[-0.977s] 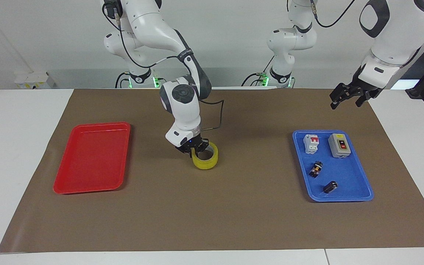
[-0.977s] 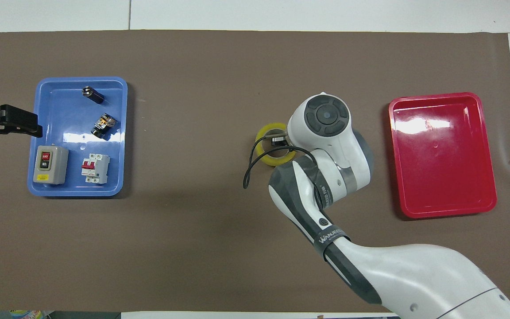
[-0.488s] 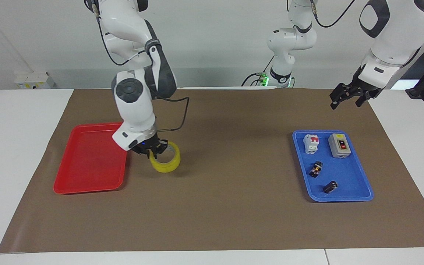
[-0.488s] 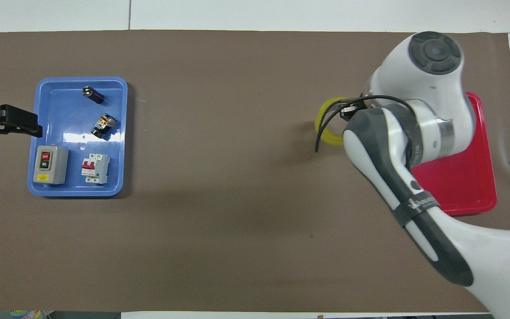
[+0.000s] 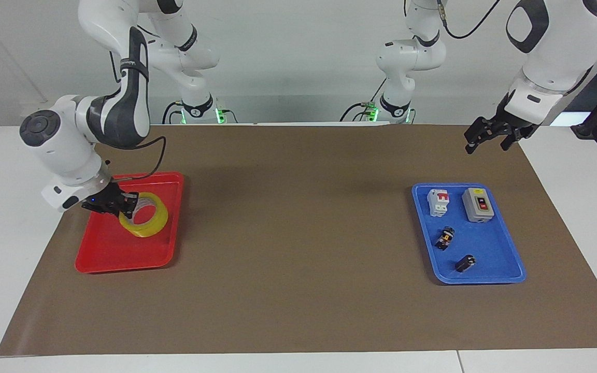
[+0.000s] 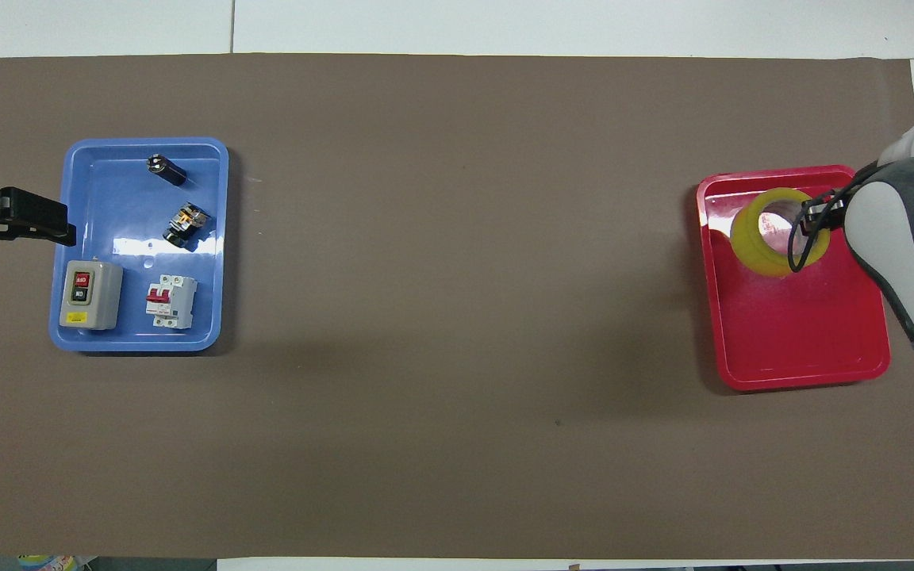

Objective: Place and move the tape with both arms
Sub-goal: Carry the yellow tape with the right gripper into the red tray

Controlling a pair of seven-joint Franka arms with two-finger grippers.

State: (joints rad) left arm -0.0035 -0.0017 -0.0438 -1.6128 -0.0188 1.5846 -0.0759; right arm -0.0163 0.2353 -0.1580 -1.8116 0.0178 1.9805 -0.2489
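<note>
Carrying the roll of yellow packing tape (image 5: 144, 221) over the red tray (image 5: 102, 259), the right end effector (image 5: 113, 203) is pinching the roll's wall at its rim. The tape is hanging tilted above the part of the tray farther from the robots; whether its lower edge is touching the tray floor cannot be told from these views. By the look of it, the placing step is nearly done: the next move calls for lowering the roll until it is resting flat on the tray, then spreading the fingers and lifting clear without dragging the ring along.

The right arm is reaching out low from its base, its wrist bent down and turned toward the tray, with a black cable looping beside the roll. The left end effector (image 5: 487, 135) is waiting with fingers spread, raised over the brown mat near the blue tray (image 5: 506, 277), which is carrying a grey switch box (image 5: 478, 204), a circuit breaker (image 5: 439, 202) and two small dark parts.
</note>
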